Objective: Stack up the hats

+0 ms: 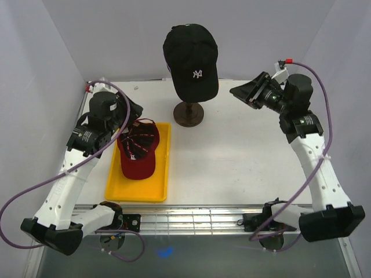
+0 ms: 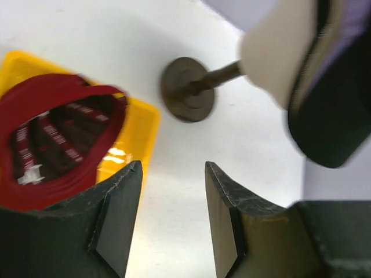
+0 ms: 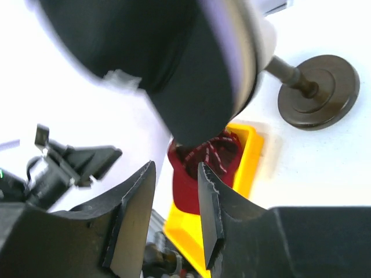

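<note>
A black cap with a white NY point(image 1: 191, 58) sits on the cream mannequin head; it also shows in the left wrist view point(image 2: 333, 110) and the right wrist view point(image 3: 145, 46). A lavender edge point(image 3: 223, 40) shows under its rim. A dark red cap point(image 1: 139, 149) lies upside down in the yellow tray point(image 1: 165, 174), and shows in the left wrist view point(image 2: 52, 133) and the right wrist view point(image 3: 188, 179). My left gripper point(image 1: 138, 109) is open and empty above the tray's far end. My right gripper point(image 1: 240, 92) is open and empty, right of the head. Other caps are visible only as lavender and cream edges under the black cap.
The mannequin head point(image 2: 272, 52) stands on a dark round stand point(image 1: 189, 114) at the table's back middle, between both grippers. White walls close in the left, right and back. The tray's rim point(image 2: 142, 124) lies left of the stand's base point(image 2: 186, 88).
</note>
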